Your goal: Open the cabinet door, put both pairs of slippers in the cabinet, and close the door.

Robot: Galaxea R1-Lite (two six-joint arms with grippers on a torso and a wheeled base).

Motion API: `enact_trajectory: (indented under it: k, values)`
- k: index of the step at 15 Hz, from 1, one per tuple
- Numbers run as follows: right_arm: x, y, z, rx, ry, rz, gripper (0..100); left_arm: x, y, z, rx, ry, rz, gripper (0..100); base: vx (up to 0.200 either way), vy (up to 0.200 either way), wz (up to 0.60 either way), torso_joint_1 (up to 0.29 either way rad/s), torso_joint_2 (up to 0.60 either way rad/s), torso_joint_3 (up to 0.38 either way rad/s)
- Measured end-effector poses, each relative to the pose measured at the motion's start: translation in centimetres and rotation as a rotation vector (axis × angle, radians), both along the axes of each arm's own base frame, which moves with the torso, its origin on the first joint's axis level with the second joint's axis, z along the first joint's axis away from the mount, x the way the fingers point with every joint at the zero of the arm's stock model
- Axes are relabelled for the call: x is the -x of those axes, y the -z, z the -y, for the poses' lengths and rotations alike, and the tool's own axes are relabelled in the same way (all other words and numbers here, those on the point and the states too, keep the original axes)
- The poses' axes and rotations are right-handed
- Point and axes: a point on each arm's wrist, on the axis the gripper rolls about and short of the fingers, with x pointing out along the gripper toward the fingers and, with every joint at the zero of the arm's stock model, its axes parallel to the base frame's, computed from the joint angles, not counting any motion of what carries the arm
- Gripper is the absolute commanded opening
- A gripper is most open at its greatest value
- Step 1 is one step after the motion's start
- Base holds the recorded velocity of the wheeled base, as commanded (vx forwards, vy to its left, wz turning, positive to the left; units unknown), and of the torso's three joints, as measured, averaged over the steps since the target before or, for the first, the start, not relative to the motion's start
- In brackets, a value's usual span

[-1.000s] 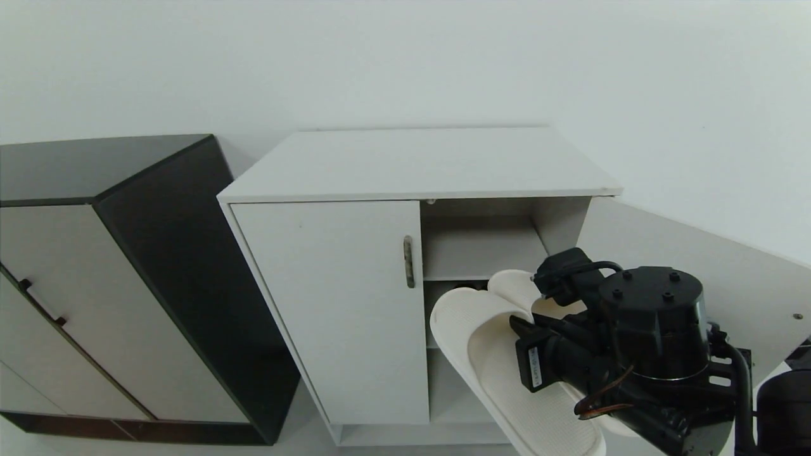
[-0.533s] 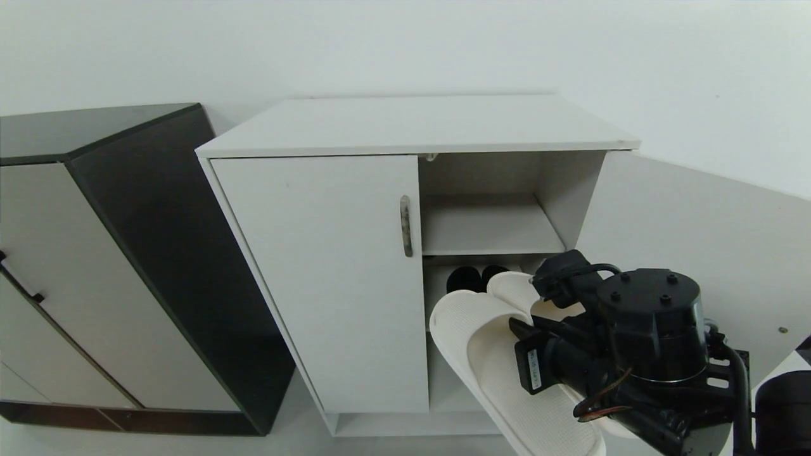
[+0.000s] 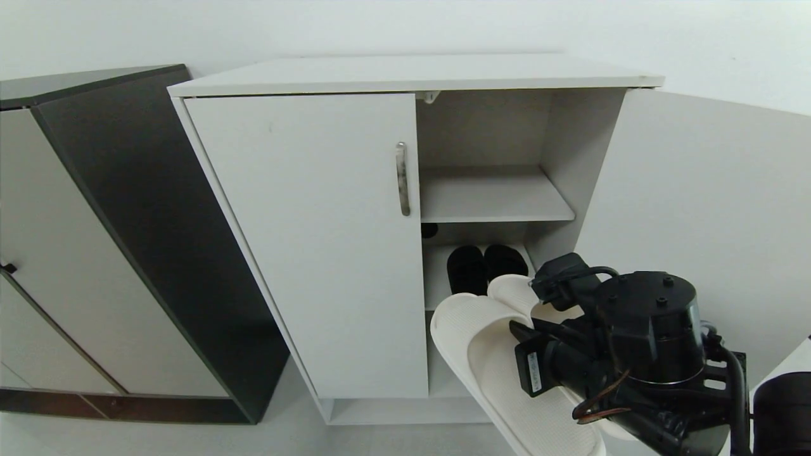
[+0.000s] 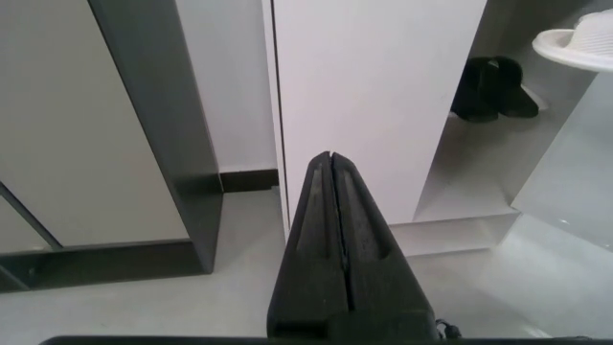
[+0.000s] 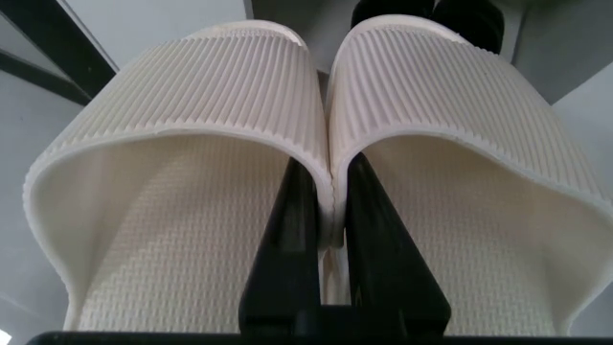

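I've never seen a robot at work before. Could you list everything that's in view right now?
white cabinet: one, white, centre, against the wall.
closed door: one, white, the cabinet's left half.
handle: one, metal, on the closed door's right edge.
open door: one, pale, swung out to the right.
black slippers: one pair, black, on the middle shelf.
white slippers: one pair, cream-white, held before the opening.
dark cabinet: one, black side, pale front, left of the white cabinet.
right gripper: one, black, shut on the white slippers' straps.
left gripper: one, black, shut, low, facing the closed door.
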Motion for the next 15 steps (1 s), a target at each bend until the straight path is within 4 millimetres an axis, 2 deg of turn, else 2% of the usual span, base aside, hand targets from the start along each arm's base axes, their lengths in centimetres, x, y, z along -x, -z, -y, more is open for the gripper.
enact_trajectory:
  k: [4,6,15]
  values:
    - [-0.06,0.18,-0.09,0.015,-0.004,0.0,0,0.0,0.0,0.0,0.0,0.0,0.0,0,0.0,0.0,0.0,0.0,0.05,0.045]
    - [-0.08,0.25,-0.13,0.017,-0.007,-0.001,0,0.0,0.0,0.0,0.0,0.0,0.0,0,0.0,0.0,-0.6,0.002,0.0,0.005]
    - [-0.11,-0.17,-0.81,-0.003,-0.023,0.035,0,0.0,0.0,0.0,0.0,0.0,0.0,0,0.0,0.0,0.0,0.0,0.0,0.0]
